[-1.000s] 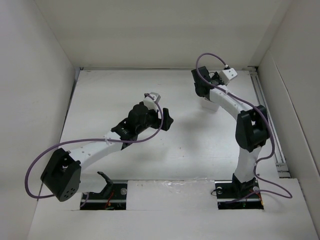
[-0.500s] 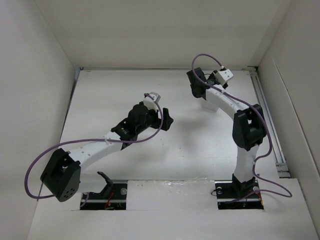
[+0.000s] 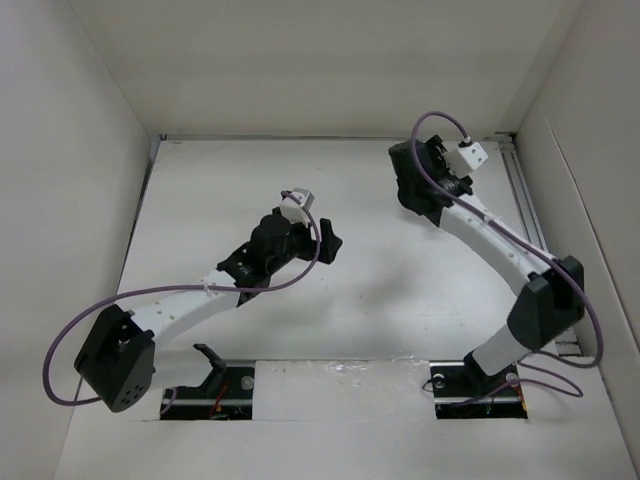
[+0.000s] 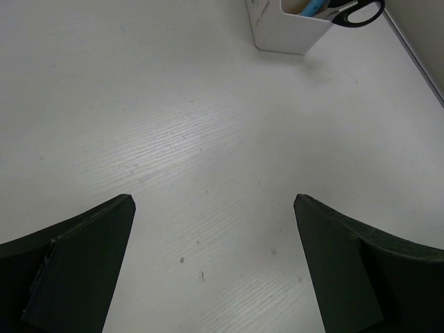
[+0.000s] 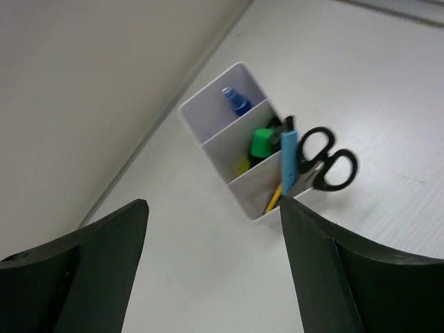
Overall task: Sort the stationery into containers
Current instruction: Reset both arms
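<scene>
A white three-compartment container (image 5: pixel 251 189) stands by the back wall. Its far compartment holds a blue-capped pen (image 5: pixel 236 103) and the middle one a green highlighter (image 5: pixel 262 143). The near one has a clear-blue pen (image 5: pixel 288 161), a yellow item (image 5: pixel 275 197) and black-handled scissors (image 5: pixel 326 164) whose handles hang over the rim. My right gripper (image 5: pixel 214 201) is open and empty above and in front of the container. My left gripper (image 4: pixel 214 199) is open over bare table, with the container (image 4: pixel 284 35) and scissors (image 4: pixel 357 12) far ahead to its right.
White walls enclose the table on three sides. A metal rail (image 3: pixel 540 250) runs along the right edge. In the top view my right arm (image 3: pixel 480 225) covers the container, and my left arm (image 3: pixel 200 295) reaches to mid-table.
My right gripper has opened wide and drawn back from the container, its elbow swinging down and to the right. The left arm has shifted slightly and stays open.
</scene>
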Action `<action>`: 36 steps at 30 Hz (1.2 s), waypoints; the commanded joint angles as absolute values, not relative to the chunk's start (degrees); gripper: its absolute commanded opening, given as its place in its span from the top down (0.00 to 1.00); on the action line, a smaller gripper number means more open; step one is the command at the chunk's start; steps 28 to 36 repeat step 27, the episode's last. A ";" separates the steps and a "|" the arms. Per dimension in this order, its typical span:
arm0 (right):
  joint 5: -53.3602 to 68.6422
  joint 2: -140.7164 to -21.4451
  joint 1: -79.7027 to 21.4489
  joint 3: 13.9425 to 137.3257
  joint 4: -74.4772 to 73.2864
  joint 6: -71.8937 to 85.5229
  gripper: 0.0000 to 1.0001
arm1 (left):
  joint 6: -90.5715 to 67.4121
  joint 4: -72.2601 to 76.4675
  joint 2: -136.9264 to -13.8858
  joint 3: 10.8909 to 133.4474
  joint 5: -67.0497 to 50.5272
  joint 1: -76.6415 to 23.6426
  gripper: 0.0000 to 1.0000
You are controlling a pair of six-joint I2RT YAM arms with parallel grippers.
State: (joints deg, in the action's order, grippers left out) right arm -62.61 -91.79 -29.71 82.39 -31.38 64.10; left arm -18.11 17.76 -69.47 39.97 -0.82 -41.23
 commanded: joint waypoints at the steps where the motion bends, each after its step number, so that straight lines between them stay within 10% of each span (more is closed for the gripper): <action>1: -50.65 -84.41 -32.25 75.01 -21.66 60.56 0.17 | -19.07 21.09 -66.01 38.94 0.97 -41.22 0.00; 8: -35.35 -73.15 -40.86 58.04 -12.76 58.01 0.35 | -22.23 21.62 -63.02 36.66 7.90 -41.22 0.00; 13: -28.14 -66.46 -44.99 46.70 -10.29 58.54 1.00 | -24.16 22.14 -62.49 35.34 10.10 -41.22 0.00; 18: -24.09 -61.00 -46.93 40.27 -8.97 59.85 1.00 | -24.79 22.76 -63.01 35.33 8.88 -41.22 0.00; 23: -22.94 -59.94 -48.87 38.94 -8.96 60.46 0.51 | -25.49 23.37 -62.23 35.34 8.35 -41.22 0.00; 27: -25.92 -59.94 -49.39 39.46 -10.80 60.47 0.31 | -25.49 21.46 -62.23 35.33 8.96 -41.22 0.00; 36: -25.92 -59.94 -49.39 39.46 -10.80 60.47 0.31 | -25.49 21.46 -62.23 35.33 8.96 -41.22 0.00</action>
